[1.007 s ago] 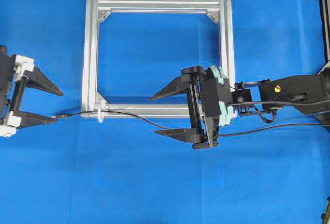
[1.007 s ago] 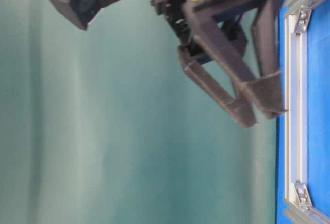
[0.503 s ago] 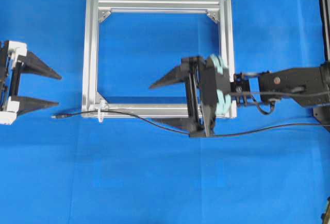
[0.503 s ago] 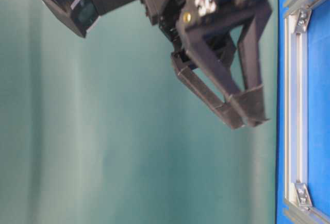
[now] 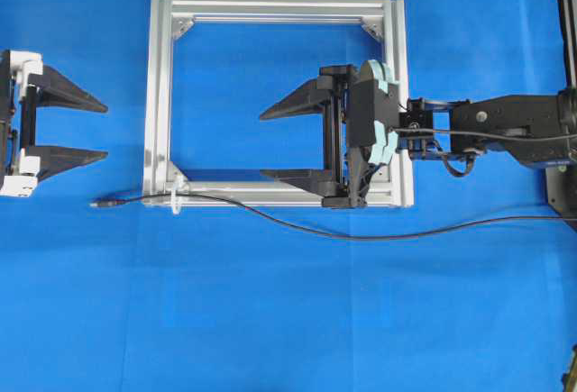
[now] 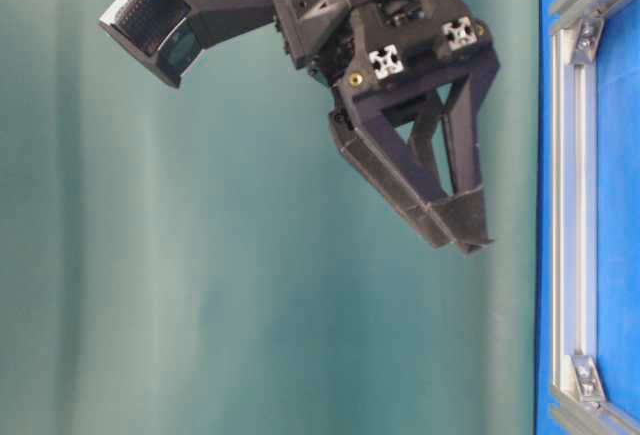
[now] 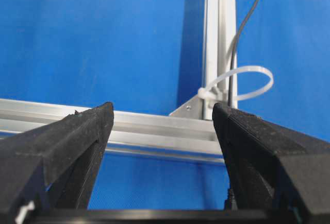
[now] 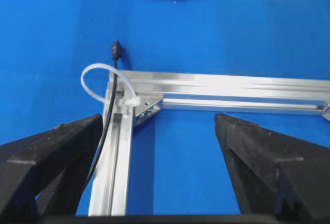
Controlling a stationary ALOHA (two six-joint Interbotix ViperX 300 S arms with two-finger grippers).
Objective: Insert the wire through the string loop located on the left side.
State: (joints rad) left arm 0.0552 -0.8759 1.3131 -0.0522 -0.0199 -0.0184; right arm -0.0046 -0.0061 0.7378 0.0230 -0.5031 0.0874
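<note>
Looks basically done to me: the thin black wire (image 5: 270, 219) with its small plug already runs through the tiny white string loop (image 5: 173, 203) at the square silver aluminium frame's (image 5: 159, 95) lower-left corner, and both the left gripper (image 5: 90, 129) and right gripper (image 5: 261, 145) hang wide, holding nothing.

A flat table covered with blue cloth (image 5: 270, 320) carries a square silver aluminium frame (image 5: 159, 95) at upper centre. A thin black wire (image 5: 361, 235) lies along the frame's lower edge.
</note>
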